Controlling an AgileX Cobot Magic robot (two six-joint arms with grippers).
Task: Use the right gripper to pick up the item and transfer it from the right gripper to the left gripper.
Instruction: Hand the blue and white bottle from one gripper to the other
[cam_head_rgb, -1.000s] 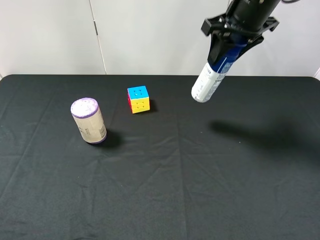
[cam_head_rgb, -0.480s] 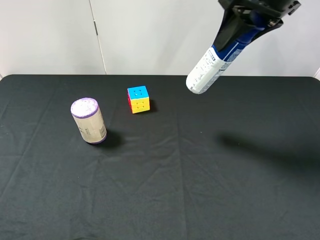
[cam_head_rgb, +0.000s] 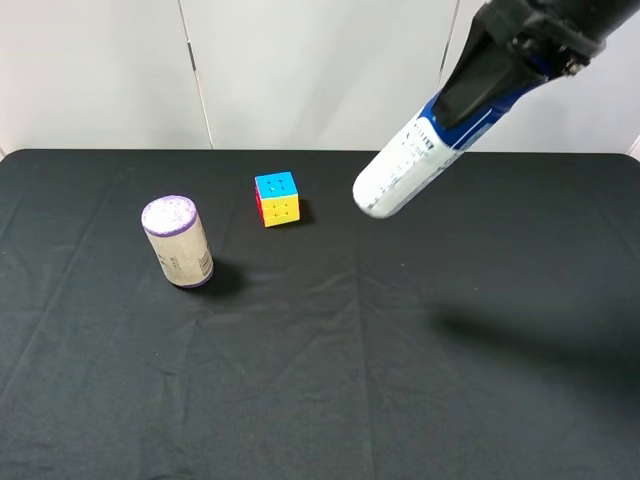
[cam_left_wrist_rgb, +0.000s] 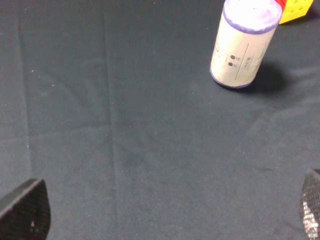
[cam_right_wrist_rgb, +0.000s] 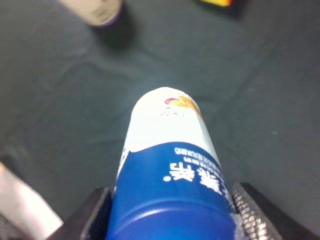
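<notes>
The item, a white bottle (cam_head_rgb: 408, 165) with a blue cap end, hangs tilted in the air over the right back of the table, its white base pointing down and left. My right gripper (cam_head_rgb: 480, 90) is shut on its blue end. In the right wrist view the bottle (cam_right_wrist_rgb: 167, 150) sits between the two fingers (cam_right_wrist_rgb: 252, 212). My left gripper (cam_left_wrist_rgb: 167, 212) is open and empty, well above the black cloth, with only its fingertips (cam_left_wrist_rgb: 25, 215) showing. It is out of the exterior high view.
A purple-topped beige canister (cam_head_rgb: 177, 240) stands on the left of the black-clothed table (cam_head_rgb: 320, 380); it also shows in the left wrist view (cam_left_wrist_rgb: 245, 42). A small multicoloured cube (cam_head_rgb: 277, 198) sits behind the centre. A white wall runs behind the table.
My right gripper has risen and swung the bottle to a flatter tilt. The bottle's base has moved left towards the table's middle. The canister and the cube have not moved.
</notes>
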